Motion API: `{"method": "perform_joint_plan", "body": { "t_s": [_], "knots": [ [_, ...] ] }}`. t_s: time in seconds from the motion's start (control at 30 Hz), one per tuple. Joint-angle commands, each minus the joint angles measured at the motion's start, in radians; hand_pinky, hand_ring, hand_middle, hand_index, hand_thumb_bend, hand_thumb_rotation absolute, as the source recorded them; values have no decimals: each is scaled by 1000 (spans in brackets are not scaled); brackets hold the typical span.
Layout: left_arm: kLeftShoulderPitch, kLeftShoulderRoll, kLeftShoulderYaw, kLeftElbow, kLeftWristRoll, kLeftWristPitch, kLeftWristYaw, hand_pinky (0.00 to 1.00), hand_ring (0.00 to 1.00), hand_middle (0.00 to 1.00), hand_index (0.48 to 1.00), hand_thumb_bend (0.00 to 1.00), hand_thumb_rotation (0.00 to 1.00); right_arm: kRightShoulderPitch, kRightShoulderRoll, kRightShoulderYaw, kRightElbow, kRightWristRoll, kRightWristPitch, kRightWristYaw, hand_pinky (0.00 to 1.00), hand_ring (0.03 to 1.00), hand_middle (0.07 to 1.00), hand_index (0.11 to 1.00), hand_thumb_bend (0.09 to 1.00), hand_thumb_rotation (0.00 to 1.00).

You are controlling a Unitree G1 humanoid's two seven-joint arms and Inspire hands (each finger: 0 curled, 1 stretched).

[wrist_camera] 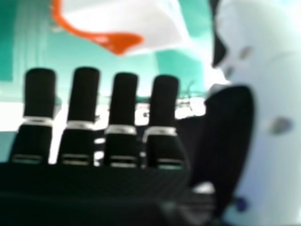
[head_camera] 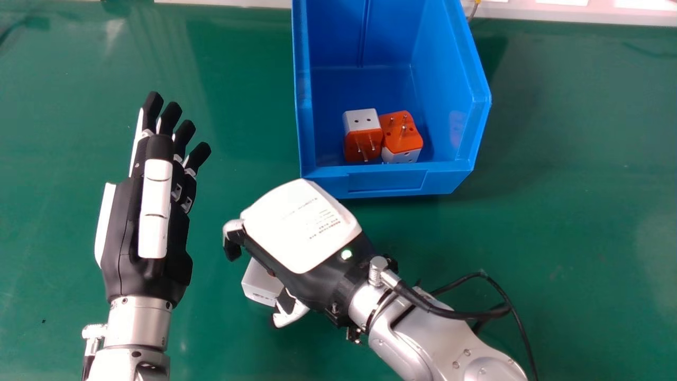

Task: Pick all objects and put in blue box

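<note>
Green tabletop (head_camera: 571, 174) seen, a blue box (head_camera: 389, 182) set on it, a white and orange plug adapter (head_camera: 259, 283) laid nearer the robot, partly hidden from above.

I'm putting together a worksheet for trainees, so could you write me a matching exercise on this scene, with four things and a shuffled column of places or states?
Things
1. Left robot hand
2. Right robot hand
3. Blue box
4. Pair of plug adapters

Places or states
A. Side by side, orange and white, inside the box
B. Over another, partly covered adapter
C. Open-topped, at the head view's top edge
D. Fingers straight, holding nothing

Right pairs: 1-D, 2-B, 3-C, 4-A
</note>
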Motion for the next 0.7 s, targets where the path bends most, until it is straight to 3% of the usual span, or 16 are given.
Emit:
{"method": "perform_joint_plan", "body": {
  "t_s": [0.0,0.03,0.17,0.53,0.67],
  "knots": [
    [-9,2,-4,-11,-3,-10,-5,932,975,989,984,688,814,-2,14,-9,-7,13,-8,-21,415,545,610,578,605,21],
    [-10,3,-4,-10,-2,-10,-6,933,975,989,983,686,815,-5,11,-5,-7,5,-6,-27,379,503,571,560,590,17],
    [-13,5,-2,-4,6,-19,-4,933,975,989,983,686,815,-8,13,-6,-12,12,-1,-17,379,503,571,560,590,17],
    [-15,7,-2,3,12,-29,-5,930,973,987,982,688,813,-16,12,-16,-14,40,-12,-19,332,446,522,523,561,8],
    [-17,6,0,4,2,-23,-9,929,973,987,982,689,814,-15,13,-17,1,38,-24,-56,320,431,506,517,555,6]
  ]
}}
